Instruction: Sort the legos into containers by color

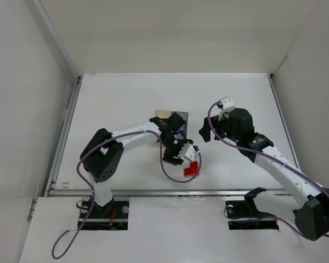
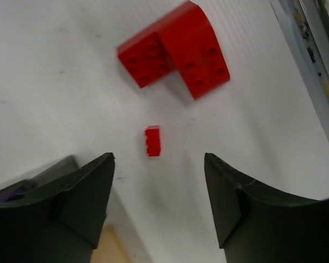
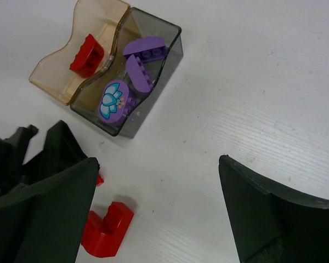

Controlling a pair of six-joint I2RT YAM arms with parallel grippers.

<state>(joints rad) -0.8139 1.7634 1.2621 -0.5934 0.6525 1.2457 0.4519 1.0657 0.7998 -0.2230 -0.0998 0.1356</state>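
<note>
A red L-shaped lego (image 2: 175, 52) lies flat on the white table, with a tiny red lego (image 2: 152, 141) just short of it. My left gripper (image 2: 159, 159) hovers open over the table, and the tiny brick lies just ahead of its tips. The orange-tan container (image 3: 52, 71) holds one red lego (image 3: 88, 52). Against it stands the smoky grey container (image 3: 167, 60), which holds purple legos (image 3: 138, 74), one with a flower print (image 3: 114, 98). My right gripper (image 3: 159, 161) is open and empty, to the right of the containers. The L-shaped lego (image 3: 107, 230) shows by its left finger.
In the top view the left gripper (image 1: 189, 155) sits between the containers (image 1: 175, 116) and the red L-shaped lego (image 1: 191, 169). The right gripper (image 1: 205, 132) is close beside it. A purple cable (image 1: 172, 174) loops under the left wrist. White walls enclose the table.
</note>
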